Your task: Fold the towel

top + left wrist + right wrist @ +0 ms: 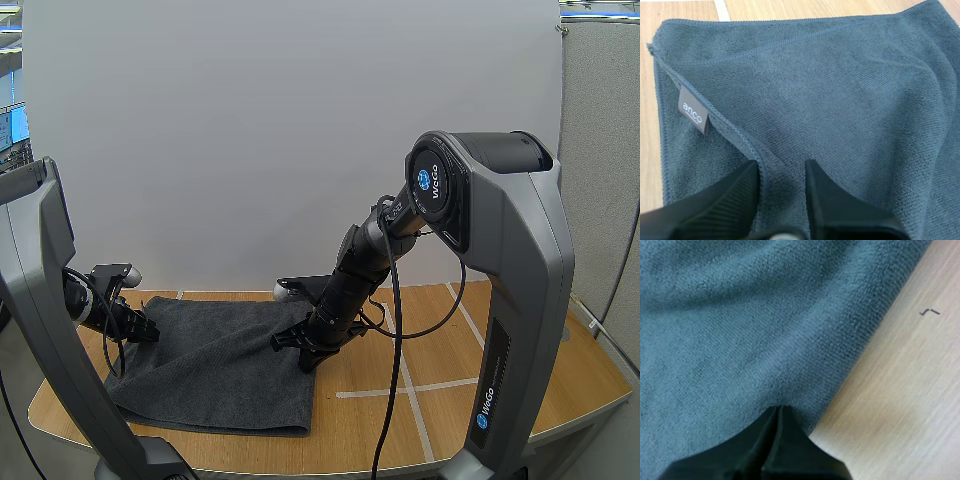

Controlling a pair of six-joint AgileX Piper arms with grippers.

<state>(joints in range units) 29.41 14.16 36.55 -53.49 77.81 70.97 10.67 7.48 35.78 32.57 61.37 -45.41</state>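
Note:
A dark grey towel (220, 360) lies on the wooden table (450, 350), with an upper layer folded over a lower one (840, 90). My left gripper (145, 328) is at the towel's left edge. It is open (782, 172), its fingers (735, 195) straddling the hemmed edge of the upper layer close to a grey "anco" label (692, 115). My right gripper (290, 345) is at the towel's right edge. Its tips (777, 410) are shut on the cloth (740, 315) just inside that edge, and creases run toward them.
White tape lines (400, 385) cross the bare wood to the right of the towel. A small black mark (930, 312) sits on the wood (900, 390) beside the towel's right edge. The table's front edge runs close below the towel.

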